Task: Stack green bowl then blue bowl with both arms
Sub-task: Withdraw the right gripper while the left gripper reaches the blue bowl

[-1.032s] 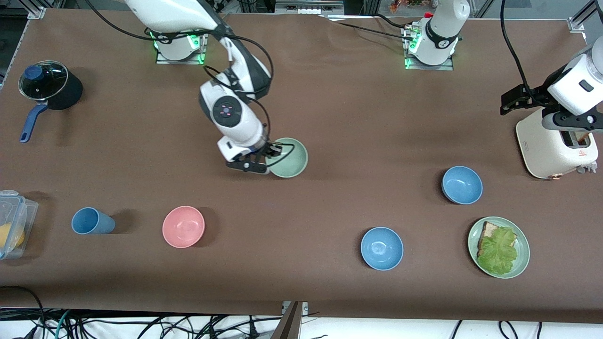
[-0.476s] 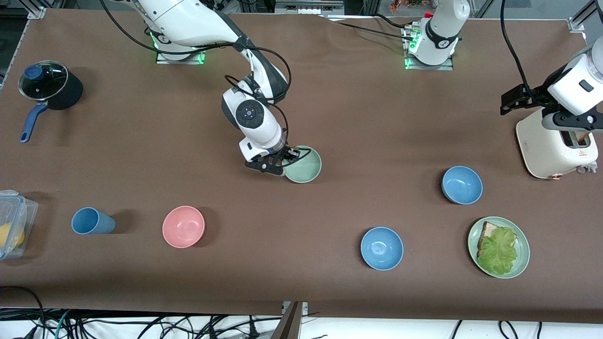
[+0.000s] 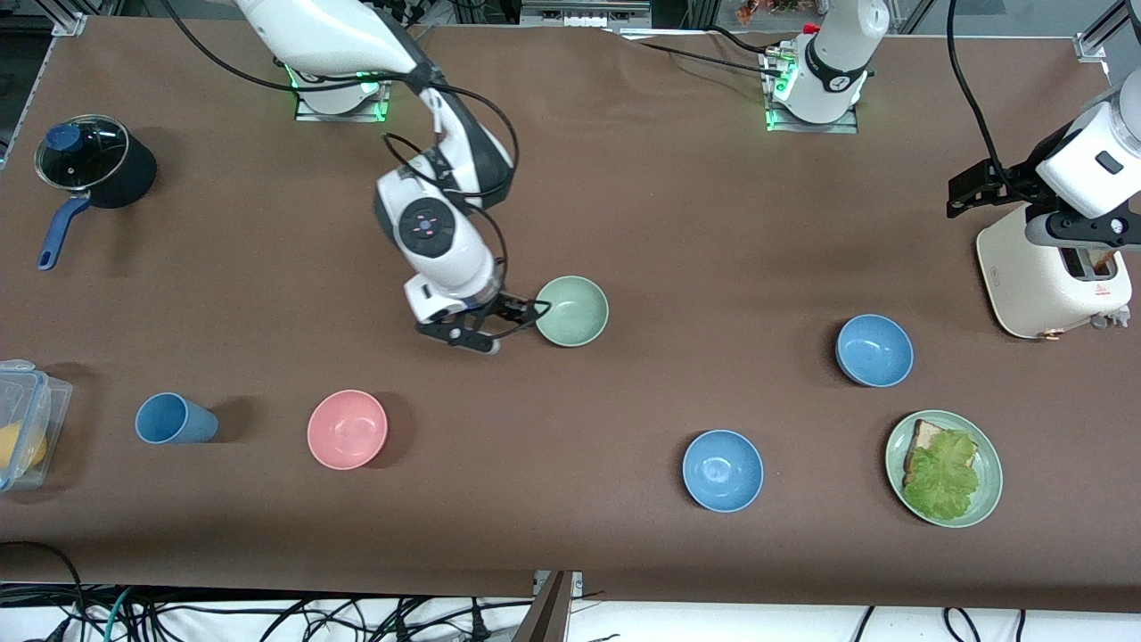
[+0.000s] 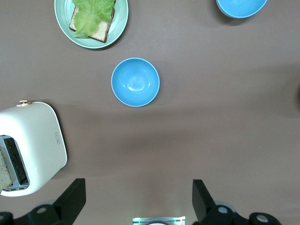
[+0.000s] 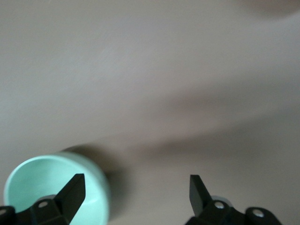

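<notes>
The green bowl [image 3: 571,310] stands upright on the table near the middle. My right gripper [image 3: 510,326] is open and low beside it, toward the right arm's end. In the right wrist view the bowl [image 5: 49,190] lies under one finger of that gripper [image 5: 136,188], and the space between the fingers is bare table. Two blue bowls stand toward the left arm's end: one [image 3: 874,349] near the toaster, one [image 3: 722,470] nearer the front camera. My left gripper [image 3: 961,198] is open and empty, waiting up by the toaster. The left wrist view shows that gripper [image 4: 136,199] and both blue bowls [image 4: 135,82] [image 4: 241,6].
A white toaster [image 3: 1052,276] and a green plate with bread and lettuce [image 3: 989,499] are at the left arm's end. A pink bowl [image 3: 347,429], a blue cup [image 3: 174,419], a lidded pot [image 3: 94,165] and a plastic box [image 3: 27,410] are toward the right arm's end.
My right gripper carried the green bowl a little toward the left arm's end, let it go, opened and drew back. The left arm has not moved.
</notes>
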Robot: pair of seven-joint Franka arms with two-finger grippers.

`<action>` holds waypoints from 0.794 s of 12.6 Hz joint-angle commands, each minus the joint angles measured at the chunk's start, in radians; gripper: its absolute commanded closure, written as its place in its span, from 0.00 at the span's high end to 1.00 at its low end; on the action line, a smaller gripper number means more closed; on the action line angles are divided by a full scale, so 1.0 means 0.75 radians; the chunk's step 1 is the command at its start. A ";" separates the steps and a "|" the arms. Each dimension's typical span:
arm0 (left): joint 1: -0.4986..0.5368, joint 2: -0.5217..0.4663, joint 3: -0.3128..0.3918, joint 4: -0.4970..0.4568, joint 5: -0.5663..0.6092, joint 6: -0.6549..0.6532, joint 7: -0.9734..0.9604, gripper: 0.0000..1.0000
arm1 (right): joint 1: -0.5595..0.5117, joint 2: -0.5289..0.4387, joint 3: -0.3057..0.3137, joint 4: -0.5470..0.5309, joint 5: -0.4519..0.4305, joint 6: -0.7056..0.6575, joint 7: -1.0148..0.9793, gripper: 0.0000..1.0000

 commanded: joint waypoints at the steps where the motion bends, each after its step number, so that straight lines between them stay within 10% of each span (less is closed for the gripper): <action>1: 0.001 0.019 0.008 0.013 -0.037 -0.028 0.007 1.00 | -0.008 -0.114 -0.141 -0.026 -0.002 -0.121 -0.266 0.99; 5: 0.090 0.186 0.008 0.009 -0.024 0.045 0.076 1.00 | -0.012 -0.277 -0.299 -0.041 0.011 -0.240 -0.545 0.99; 10: 0.221 0.354 0.008 -0.354 -0.006 0.829 0.330 1.00 | -0.014 -0.482 -0.446 -0.036 0.011 -0.507 -0.772 0.99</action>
